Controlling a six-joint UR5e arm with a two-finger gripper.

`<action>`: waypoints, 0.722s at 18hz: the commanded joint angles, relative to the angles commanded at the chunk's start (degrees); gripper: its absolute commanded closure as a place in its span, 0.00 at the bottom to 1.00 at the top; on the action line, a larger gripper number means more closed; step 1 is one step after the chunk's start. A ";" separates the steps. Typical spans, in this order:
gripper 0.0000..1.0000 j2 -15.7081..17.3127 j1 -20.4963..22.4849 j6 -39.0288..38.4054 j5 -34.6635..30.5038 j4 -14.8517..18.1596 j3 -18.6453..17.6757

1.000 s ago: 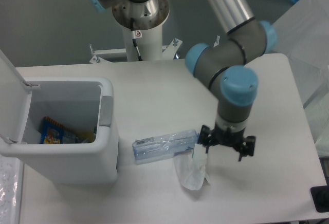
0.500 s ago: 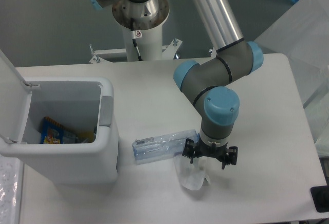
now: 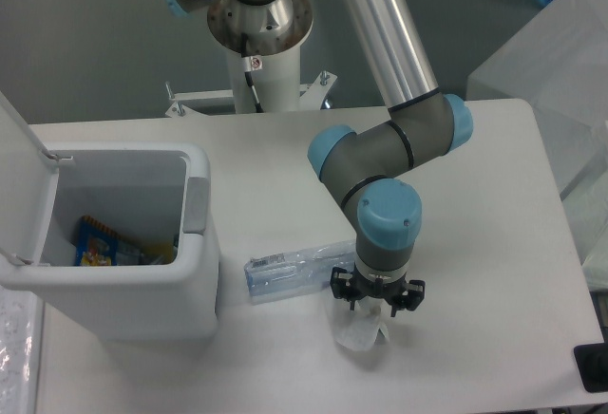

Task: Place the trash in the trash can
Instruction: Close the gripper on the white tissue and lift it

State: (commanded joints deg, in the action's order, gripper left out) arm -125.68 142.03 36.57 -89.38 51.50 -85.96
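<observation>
Basically the crumpled wrapper (image 3: 366, 331) lies lower centre on the desk (image 3: 494, 272), the hand (image 3: 376, 302) directly over it, likely lining up a pick; its fingers are spread, not pinching. Clear plastic packaging lies touching just left. Trash can (image 3: 123, 286) stands open at left, snack packet (image 3: 98, 244) inside; nothing blocks the way.

No word or number can be read anywhere. The clear plastic packaging carries greyish print, too small to make out. A small sticker (image 3: 255, 63) sits on the white mounting column (red-and-white, perhaps a warning mark), and the snack packet (image 3: 95, 246) shows only colours.
</observation>
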 joint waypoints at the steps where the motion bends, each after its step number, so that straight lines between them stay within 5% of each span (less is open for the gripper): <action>1: 0.89 0.00 0.00 -0.09 0.09 -0.09 0.09; 9: 0.88 0.00 0.61 -0.18 0.96 0.09 3.86; 13: 0.88 -0.18 2.54 -1.67 6.49 0.09 6.68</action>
State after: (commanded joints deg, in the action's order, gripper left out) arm -125.86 144.57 34.90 -82.90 51.59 -79.28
